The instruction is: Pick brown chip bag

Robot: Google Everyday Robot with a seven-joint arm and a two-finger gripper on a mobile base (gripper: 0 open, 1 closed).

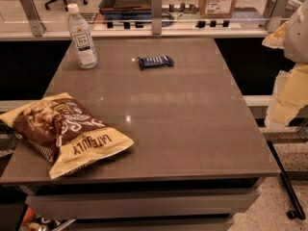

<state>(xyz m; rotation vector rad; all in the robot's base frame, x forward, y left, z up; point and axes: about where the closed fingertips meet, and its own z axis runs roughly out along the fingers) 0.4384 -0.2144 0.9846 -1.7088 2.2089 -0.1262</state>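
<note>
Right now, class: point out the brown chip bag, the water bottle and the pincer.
brown chip bag [48, 126], camera view, dark brown middle.
water bottle [82, 41], camera view, label.
pincer [288, 97], camera view, pale body at right edge.

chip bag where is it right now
In the camera view the chip bag lies at the near left corner of the table, in front of the bottle; the gripper hangs off its right side.

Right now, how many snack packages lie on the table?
2: the brown chip bag at the near left corner, and a small blue candy bar far centre. None seems hidden. The pincer hangs right of the table.
</note>
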